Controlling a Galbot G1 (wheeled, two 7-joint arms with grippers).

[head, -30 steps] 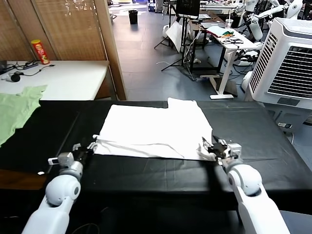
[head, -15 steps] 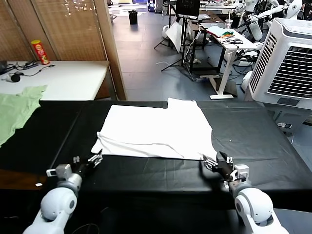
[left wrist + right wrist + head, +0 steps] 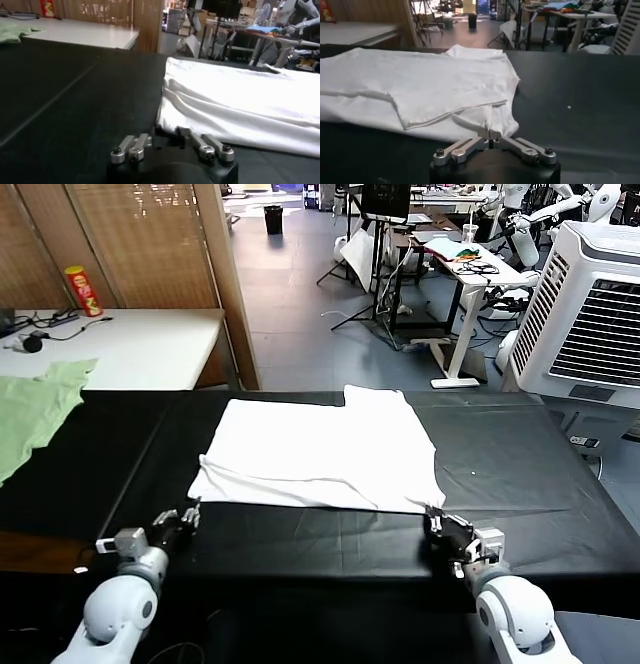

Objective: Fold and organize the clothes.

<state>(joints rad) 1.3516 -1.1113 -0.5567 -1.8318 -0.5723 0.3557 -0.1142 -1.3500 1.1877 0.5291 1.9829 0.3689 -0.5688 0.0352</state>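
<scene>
The white T-shirt (image 3: 320,449) lies folded and flat on the black table (image 3: 300,549), with no logo showing. My left gripper (image 3: 188,512) sits low on the table just short of the shirt's near left corner. Its fingers are apart and empty, and the shirt's edge (image 3: 240,107) lies just beyond them in the left wrist view. My right gripper (image 3: 436,520) is at the near right corner. In the right wrist view its fingers (image 3: 490,134) are closed together on a pinch of the shirt's hem (image 3: 485,117).
A pale green garment (image 3: 30,409) lies at the far left of the black table. Behind it stands a white table (image 3: 130,344) with a red can (image 3: 82,290). A white air cooler (image 3: 590,304) stands at the right. A wooden screen stands behind.
Both grippers have drawn back toward the table's front edge. The left one has come off the shirt's left corner and stands open. The right one has just closed on the hem.
</scene>
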